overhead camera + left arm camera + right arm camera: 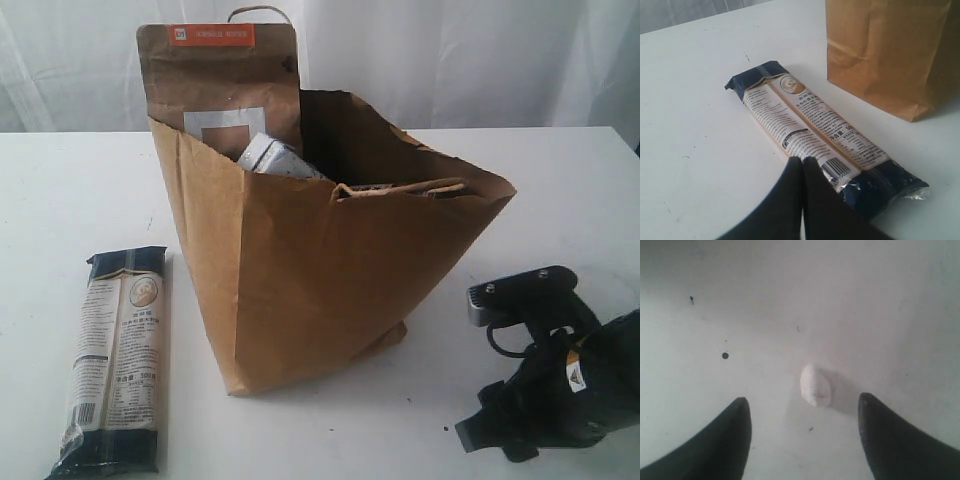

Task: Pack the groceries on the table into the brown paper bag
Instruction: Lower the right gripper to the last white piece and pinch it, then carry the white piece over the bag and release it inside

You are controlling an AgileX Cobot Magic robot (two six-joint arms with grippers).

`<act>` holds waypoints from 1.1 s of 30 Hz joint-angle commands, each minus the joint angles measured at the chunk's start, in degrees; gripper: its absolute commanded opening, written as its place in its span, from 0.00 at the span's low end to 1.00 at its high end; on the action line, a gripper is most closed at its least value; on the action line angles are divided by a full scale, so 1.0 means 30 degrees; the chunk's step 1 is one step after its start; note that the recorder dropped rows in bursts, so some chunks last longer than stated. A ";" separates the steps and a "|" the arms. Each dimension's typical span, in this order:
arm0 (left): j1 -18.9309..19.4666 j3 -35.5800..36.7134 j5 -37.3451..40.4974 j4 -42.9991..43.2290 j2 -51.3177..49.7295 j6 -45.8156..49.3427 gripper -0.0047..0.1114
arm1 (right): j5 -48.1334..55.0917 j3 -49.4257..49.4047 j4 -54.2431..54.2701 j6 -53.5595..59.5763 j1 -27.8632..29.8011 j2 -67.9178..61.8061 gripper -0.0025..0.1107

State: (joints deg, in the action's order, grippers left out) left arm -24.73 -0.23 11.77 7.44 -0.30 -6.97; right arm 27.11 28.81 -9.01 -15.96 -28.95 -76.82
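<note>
Noodle packet, long and dark blue, lies flat on the white table at the near left. It runs lengthwise away from the camera, printed panel up, well clear of the bag.

Left wrist view: same packet runs diagonally, barcode end towards the left gripper. Its two black fingers are pressed together, clenched on nothing. Tips sit over the packet's near edge by the barcode; they do not touch it. This gripper does not show in the exterior view.

Centre: brown paper bag stands upright on the table, mouth open, sides creased, base corner lifted slightly at the right. One twisted handle loop shows above the back edge. A brown pouch with an orange label stands in the bag's left rear, its top half rising above the rim. Beside it, a pale silvery-white packet leans inside the bag, possibly the small white-blue one; print is too blurred to confirm. The bag's lower side also shows in the left wrist view, beyond the noodles.

Right: right arm, black, sits low over the table near the bag's right side. In its wrist view the right gripper is released, jaws wide apart and holding nothing. A small white lump lies on the tabletop between them, untouched.
</note>
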 commanded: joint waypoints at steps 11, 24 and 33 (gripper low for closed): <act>0.0043 0.0077 -0.0043 0.0037 0.0101 -0.0181 0.04 | -0.2076 -0.0088 0.0148 0.0226 0.0807 -0.3419 0.48; 0.0043 0.0077 -0.0043 0.0037 0.0101 -0.0181 0.04 | -0.0390 -0.0088 0.0546 0.0226 0.0910 0.0993 0.02; 0.0043 0.0077 -0.0043 0.0037 0.0101 -0.0181 0.04 | 0.2701 0.1894 0.0506 0.0756 0.0910 0.9192 0.02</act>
State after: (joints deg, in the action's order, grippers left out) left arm -24.73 -0.23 11.77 7.44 -0.30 -6.97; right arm 33.06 31.37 -7.30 -15.44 -26.43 -52.48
